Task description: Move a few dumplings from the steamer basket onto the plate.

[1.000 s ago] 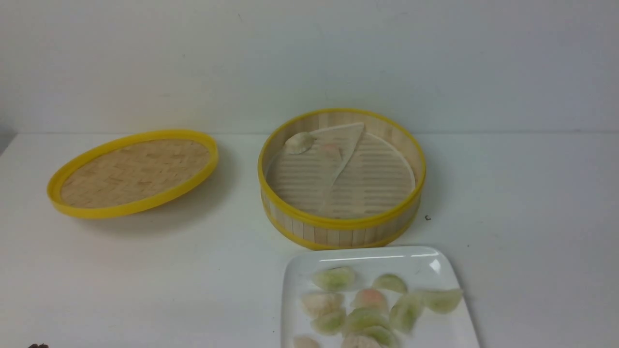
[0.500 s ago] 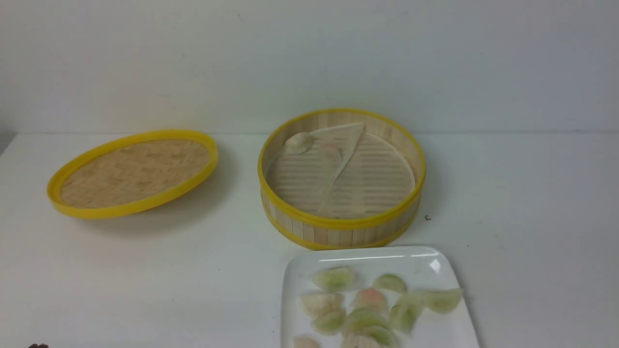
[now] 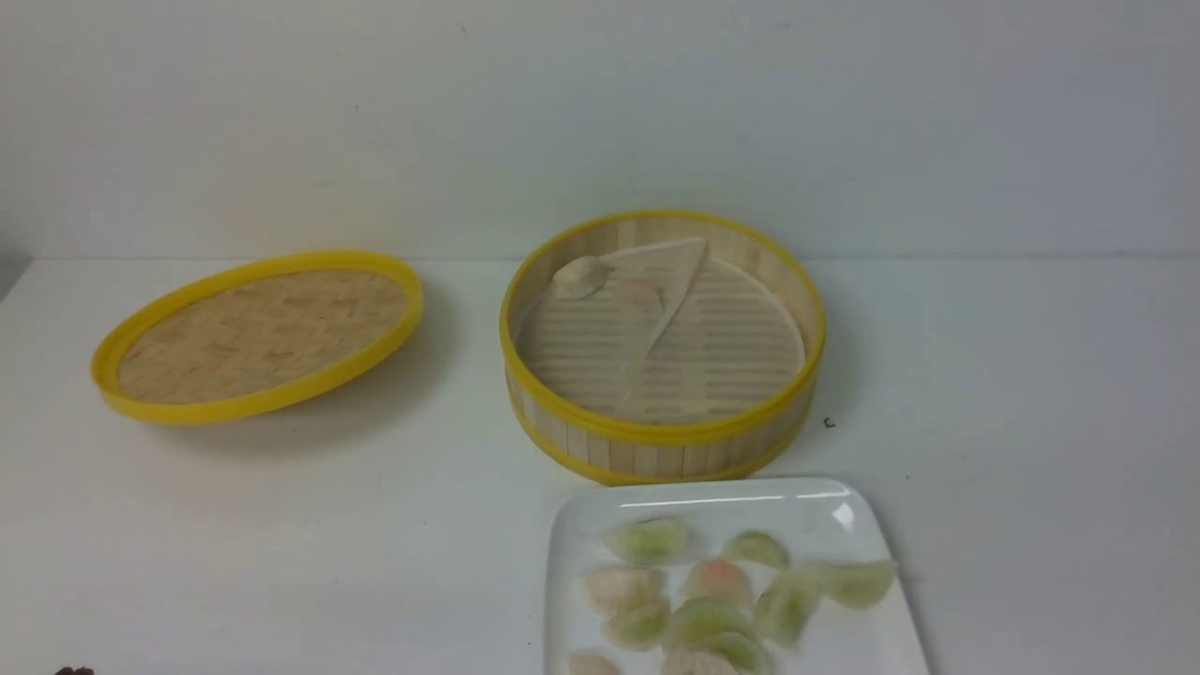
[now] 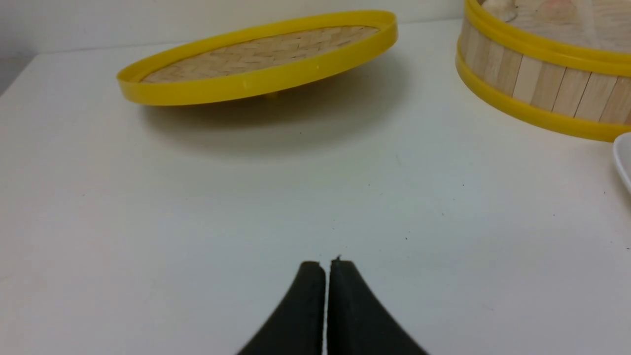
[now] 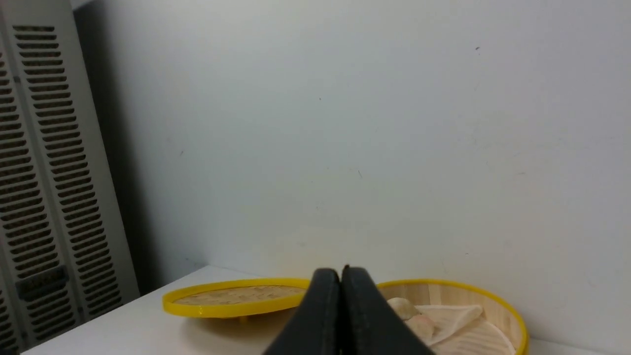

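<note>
The steamer basket (image 3: 662, 442) stands at the table's middle, its white paper liner (image 3: 656, 309) folded over. A whitish dumpling (image 3: 580, 277) and a pinkish one (image 3: 645, 292) lie inside at the far left. The white plate (image 3: 712, 502) sits in front of it with several green and pinkish dumplings (image 3: 712, 605). Only the tip of my left gripper shows in the front view. My left gripper (image 4: 326, 264) is shut and empty, low over bare table. My right gripper (image 5: 340, 272) is shut and empty, raised, with the basket (image 5: 493, 296) beyond it.
The flat yellow-rimmed woven lid (image 3: 258, 333) rests tilted at the left of the table; it also shows in the left wrist view (image 4: 256, 64) and the right wrist view (image 5: 236, 298). A white wall stands behind. A louvred grey panel (image 5: 34, 197) is at the far left.
</note>
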